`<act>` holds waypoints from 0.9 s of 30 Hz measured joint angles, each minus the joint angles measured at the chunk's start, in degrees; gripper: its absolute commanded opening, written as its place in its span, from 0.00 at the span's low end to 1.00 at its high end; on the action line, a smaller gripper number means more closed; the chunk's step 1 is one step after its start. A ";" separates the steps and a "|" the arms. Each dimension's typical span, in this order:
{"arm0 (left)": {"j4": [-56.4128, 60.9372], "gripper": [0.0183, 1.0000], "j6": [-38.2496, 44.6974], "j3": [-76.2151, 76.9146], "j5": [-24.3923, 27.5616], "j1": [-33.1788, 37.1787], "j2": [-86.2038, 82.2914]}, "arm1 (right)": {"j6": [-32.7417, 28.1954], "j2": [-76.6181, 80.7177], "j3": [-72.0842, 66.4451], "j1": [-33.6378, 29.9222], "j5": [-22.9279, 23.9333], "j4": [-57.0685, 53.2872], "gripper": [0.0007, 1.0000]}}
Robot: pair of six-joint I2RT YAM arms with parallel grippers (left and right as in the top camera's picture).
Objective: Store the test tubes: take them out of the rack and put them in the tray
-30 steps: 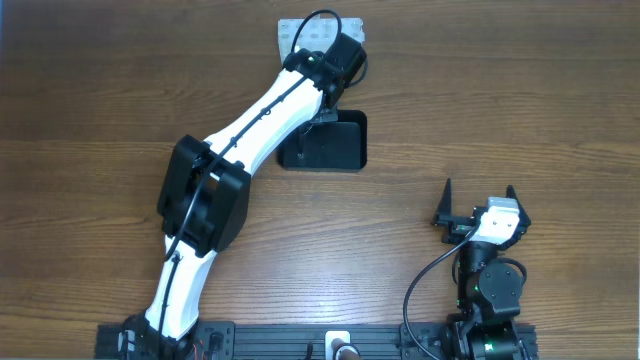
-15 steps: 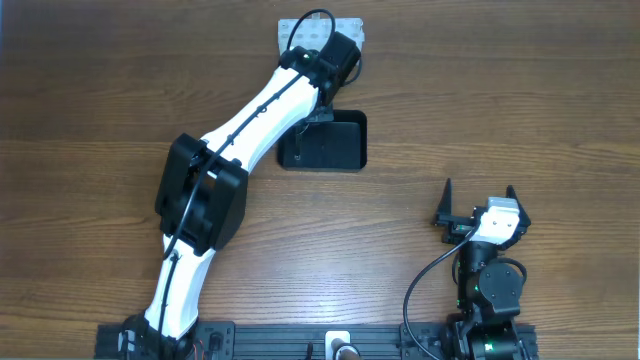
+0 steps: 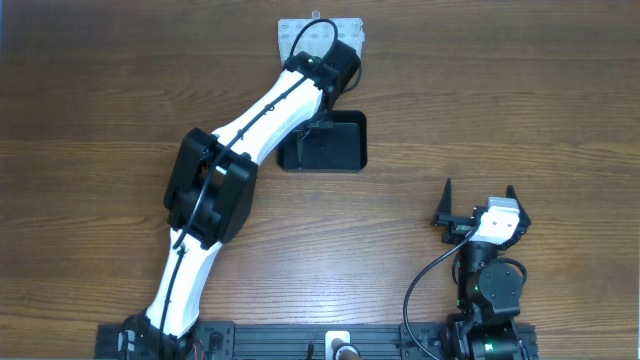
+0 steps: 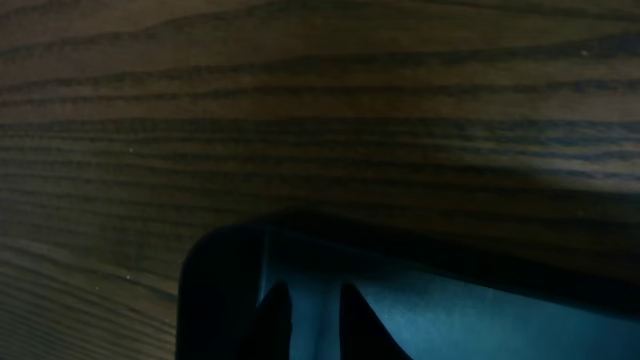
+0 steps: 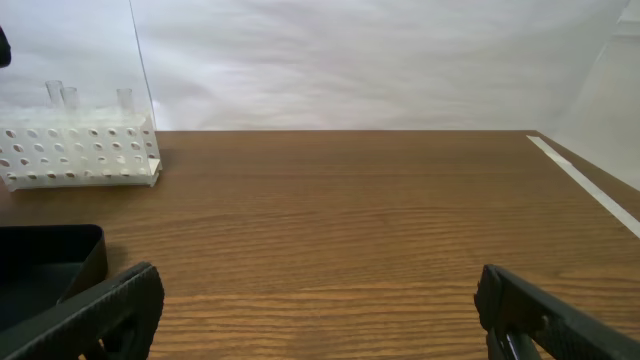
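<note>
The black tray (image 3: pixel 345 147) lies at the table's far middle, with the white test tube rack (image 3: pixel 322 32) just behind it. Three clear tubes (image 5: pixel 62 95) stand in the rack (image 5: pixel 80 152). My left gripper (image 3: pixel 300 150) is down low inside the tray's left end; in its wrist view the left gripper (image 4: pixel 313 322) shows a narrow gap beside the tray's corner wall (image 4: pixel 215 290), as if closed on a thin clear test tube that is hard to make out. My right gripper (image 3: pixel 478 203) is open near its base, far from the tray (image 5: pixel 45 255).
The left arm's white links cross the table's left half diagonally and cover part of the rack. Bare wooden table (image 3: pixel 520 90) stretches to the right of the tray and in front of the right gripper (image 5: pixel 315 310). A pale tape strip (image 5: pixel 585 185) marks the table near its edge.
The left arm's elbow has shifted slightly up and right while its gripper stayed at the tray's left end. The right arm has not moved.
</note>
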 measured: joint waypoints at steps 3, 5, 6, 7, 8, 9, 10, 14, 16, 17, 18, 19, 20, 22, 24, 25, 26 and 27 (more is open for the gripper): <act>-0.02 0.49 0.31 0.00 0.31 0.00 0.00 | 0.00 0.00 0.00 0.00 0.00 0.00 0.99; 0.00 0.55 0.33 0.00 0.46 0.00 -0.04 | 0.00 0.00 0.00 0.00 0.00 0.00 0.99; -0.02 0.56 0.31 0.00 0.55 0.00 -0.11 | 0.02 0.00 0.00 0.00 0.00 0.00 0.99; -0.07 0.56 0.28 0.00 0.61 0.00 -0.39 | 0.04 0.00 0.00 0.00 0.00 0.00 0.99; -0.17 0.57 0.26 0.00 0.61 0.00 -0.94 | 0.02 0.00 0.00 0.00 0.00 0.00 0.99; -0.24 0.58 0.28 -0.07 0.59 -0.02 -2.12 | 0.00 0.00 0.00 0.00 0.00 -0.02 0.99; -0.24 0.58 0.28 -0.13 0.57 -0.02 -3.17 | 0.00 0.00 0.00 0.00 0.00 -0.02 0.99; 2.14 0.59 0.28 -0.31 -1.03 -0.02 -11.89 | -0.02 0.00 0.00 0.00 0.00 -0.02 0.99; 5.38 0.65 0.39 -0.28 -3.37 -0.02 -17.20 | 0.00 0.00 0.00 0.00 0.00 -0.02 0.99; 8.20 0.70 1.64 -0.28 -4.87 0.00 -20.13 | 0.00 0.00 0.00 0.00 0.00 -0.02 0.99; 10.54 0.72 2.32 -0.20 -5.81 0.00 -21.90 | 0.00 0.00 0.00 0.00 0.00 -0.02 0.99; 14.34 0.75 4.33 -0.09 -7.15 0.07 -24.15 | 0.02 0.00 0.00 0.00 0.02 -0.02 0.99; 17.16 0.78 5.73 0.07 -7.82 0.13 -25.24 | 0.02 0.00 0.00 0.00 0.07 -0.02 0.99; 23.45 0.81 9.18 0.50 -8.83 0.57 -26.27 | 0.02 0.00 0.00 0.00 0.07 0.00 0.99; 27.71 0.82 12.31 0.72 -9.09 1.40 -26.05 | -0.02 0.00 0.00 0.00 0.07 -0.02 0.99; 30.01 0.82 14.40 0.72 -8.87 2.12 -25.40 | 0.04 0.00 0.00 0.00 0.07 -0.02 0.99; 32.59 0.82 17.05 0.72 -7.91 2.93 -24.02 | 0.00 0.00 0.00 0.00 0.09 -0.02 0.99; 33.11 0.83 17.73 0.72 -7.63 3.61 -23.61 | 0.02 0.00 0.00 0.00 0.07 -0.02 0.99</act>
